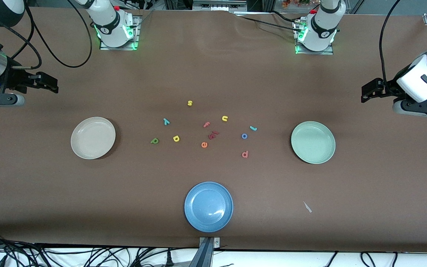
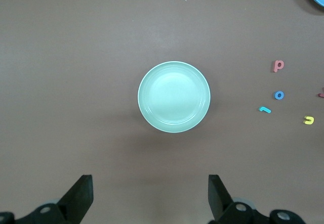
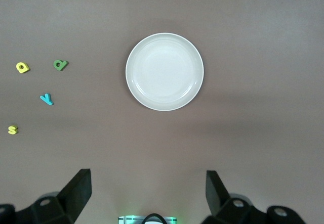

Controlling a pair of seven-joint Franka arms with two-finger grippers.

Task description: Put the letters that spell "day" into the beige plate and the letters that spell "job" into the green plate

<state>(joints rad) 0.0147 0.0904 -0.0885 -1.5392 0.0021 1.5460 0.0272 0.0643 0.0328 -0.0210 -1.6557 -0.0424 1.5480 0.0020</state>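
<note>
Two grippers are hanging wide open and holding nothing. The left gripper [image 1: 363, 92] is hovering over bare table at its own end, the green plate [image 1: 313, 142] below it, with the teal j [image 1: 253, 128], blue o [image 1: 244, 136] and salmon p [image 1: 245, 154] lying toward mid-table. The right gripper [image 1: 55, 84] is hovering likewise, the beige plate [image 1: 93, 138] below it, green d [image 1: 154, 141], yellow a [image 1: 176, 138] and teal y [image 1: 166, 121] lying past its rim, all apart.

High front overview, wrist views straight down, plates shared
</note>
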